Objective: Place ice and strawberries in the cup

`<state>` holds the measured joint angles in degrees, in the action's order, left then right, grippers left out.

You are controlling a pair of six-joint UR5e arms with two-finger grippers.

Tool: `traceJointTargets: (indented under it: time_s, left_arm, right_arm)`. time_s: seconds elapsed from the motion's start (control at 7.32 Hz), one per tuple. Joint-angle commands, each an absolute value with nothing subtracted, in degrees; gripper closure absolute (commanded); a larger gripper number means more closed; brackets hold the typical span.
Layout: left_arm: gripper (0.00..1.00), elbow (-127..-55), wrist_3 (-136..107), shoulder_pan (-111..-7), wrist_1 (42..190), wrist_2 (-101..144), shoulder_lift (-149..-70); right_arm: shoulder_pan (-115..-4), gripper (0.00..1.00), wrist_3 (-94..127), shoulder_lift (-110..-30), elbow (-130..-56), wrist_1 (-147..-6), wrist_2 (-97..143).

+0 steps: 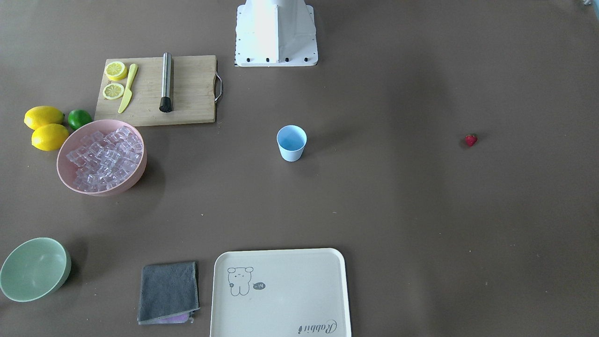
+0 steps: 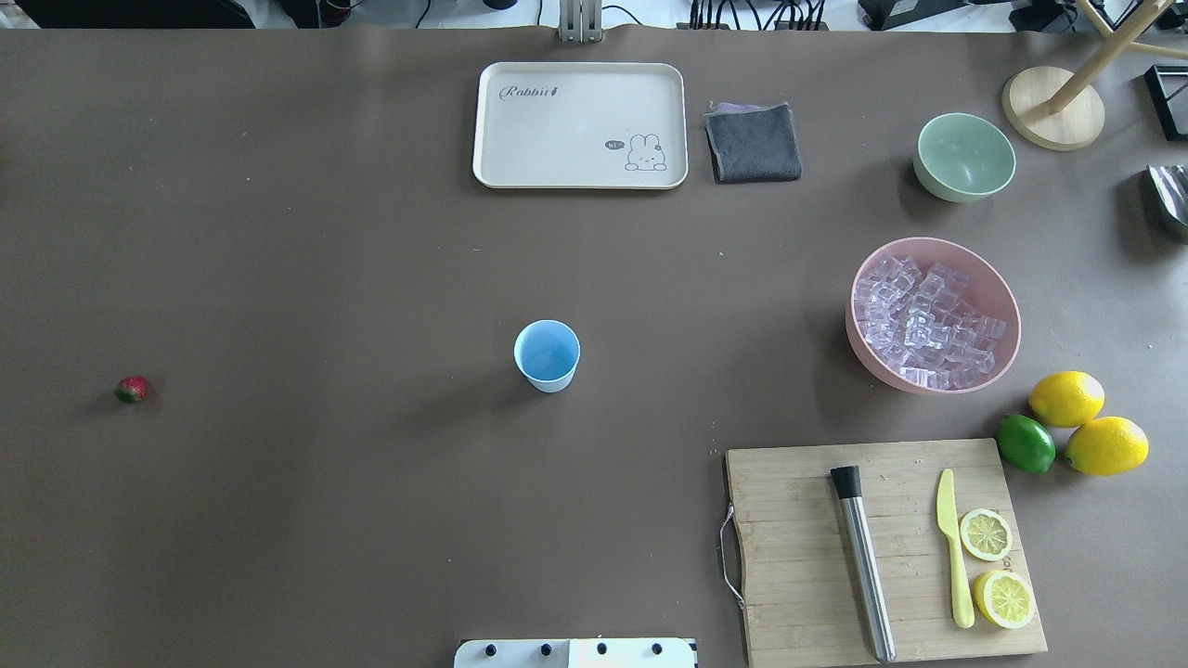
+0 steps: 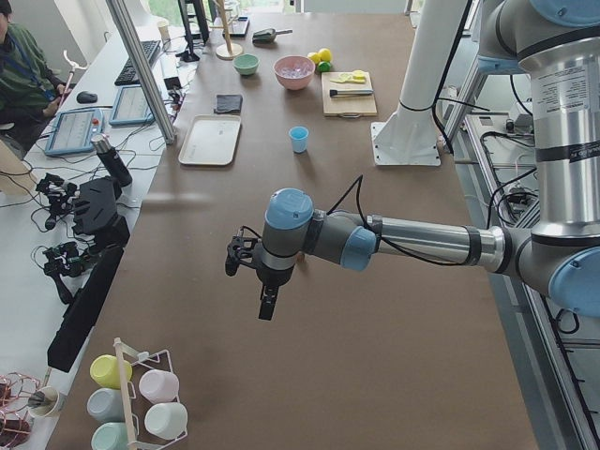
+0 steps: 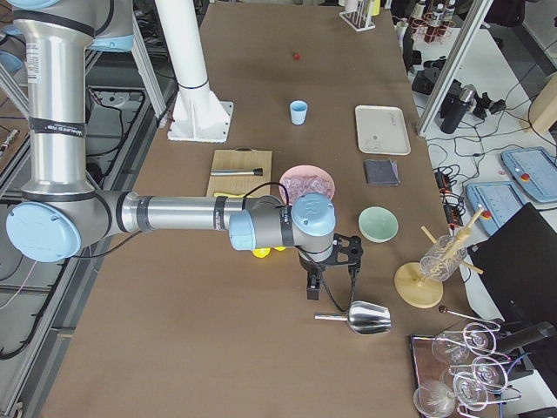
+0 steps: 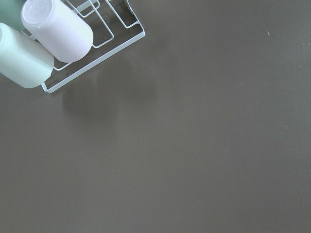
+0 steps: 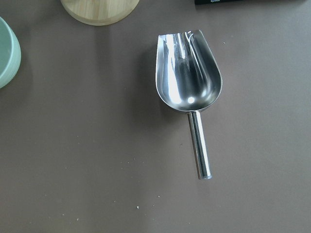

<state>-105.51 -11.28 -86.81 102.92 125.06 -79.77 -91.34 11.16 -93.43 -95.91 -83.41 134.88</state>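
The brown tabletop [image 2: 278, 232] runs past the overhead view's edges on all sides but the top. That view shows neither arm, only a strip of the white base [image 2: 575, 653] at the bottom. The left arm [image 3: 422, 244] reaches out low over bare tabletop well away from the task's things. Its claw [image 3: 266, 305] points down and touches nothing, but it shows only from the side, small and dark, so its opening cannot be told. The right arm [image 4: 174, 212] stretches over the opposite end and hides part of the lemons behind it. Its claw [image 4: 332, 280] hangs above a metal scoop [image 6: 188, 73] lying flat with its handle toward the wrist camera. This claw too is seen only from the side, so how far it is spread cannot be told. The pink bowl [image 2: 868, 357] stands on the robot's right beside a wooden board [image 2: 798, 520], heaped with ice [image 2: 928, 325], clear glassy cubes with a faint pink tint. The cup [image 2: 548, 378], a light-blue tapered tumbler with a pale rim, stands upright near the tabletop's middle, in front of the base. Its inside shows only blue. The strawberry [image 2: 132, 390], tiny and red with a green top, lies alone far to the robot's left, well apart from the cup.
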Motion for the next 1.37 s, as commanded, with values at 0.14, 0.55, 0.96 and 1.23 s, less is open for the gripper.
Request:
traceJointTargets:
  time_s: [0.14,0.55,0.96,1.23]
  left_arm:
    - [0.02,-105.6,-11.4,-86.7,102.7,125.2,-79.9]
    - [0.02,-105.6,-11.4,-86.7,102.7,125.4,-80.1]
    - [0.02,-105.0,-11.4,-86.7,102.7,126.6,-79.9]
    - [0.02,-104.9,-11.5,-86.7,102.8,126.7,-79.5]
  right_arm:
    - [-91.3,0.0,11.2,-93.7,-96.2,-83.4,135.1]
    - [-91.3,0.0,11.2,-93.6,-96.2,-83.4,135.1]
    - [-91.3,0.0,11.2,-93.4,-96.0,-83.4,135.0]
    - [-91.3,0.0,11.2,-93.3,-96.2,-83.4,135.1]
